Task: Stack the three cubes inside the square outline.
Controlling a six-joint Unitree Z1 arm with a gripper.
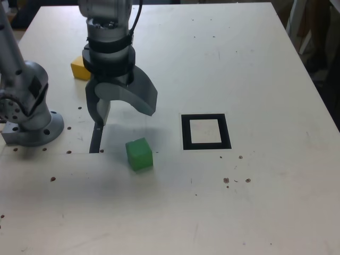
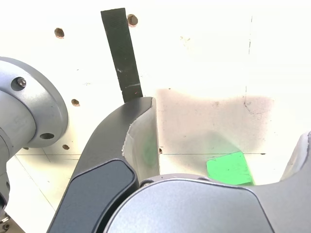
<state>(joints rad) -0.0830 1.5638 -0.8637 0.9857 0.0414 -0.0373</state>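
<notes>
My hand (image 1: 121,109) hangs over the table (image 1: 255,64) with its two jaws spread wide and nothing between them; it holds no cube. Just below and ahead of it, a little toward the exterior view's right, sits the green cube (image 1: 139,154), flat on the table and turned slightly askew. In the wrist view the green cube (image 2: 229,168) shows low in the gap between my jaws, nearer one than the other, so I judge I am not yet centred on it. To do this step well I should slide sideways until the cube sits midway between the jaws, turn my wrist so the jaws meet two opposite flat faces rather than corners, and only then come straight down, stopping short of the table before I close. A jaw landing on the cube's top edge would tip it or shove it away. Right beside my hand, on the exterior view's left, lies the straight black strip (image 1: 96,139), which I should not mistake for the goal. Farther out, toward the exterior view's right, is the square outline (image 1: 206,146), empty, well apart from the green cube. Behind my hand, toward the exterior view's left, the yellow cube (image 1: 79,69) shows partly past my wrist. I cannot see a red cube in either view.
</notes>
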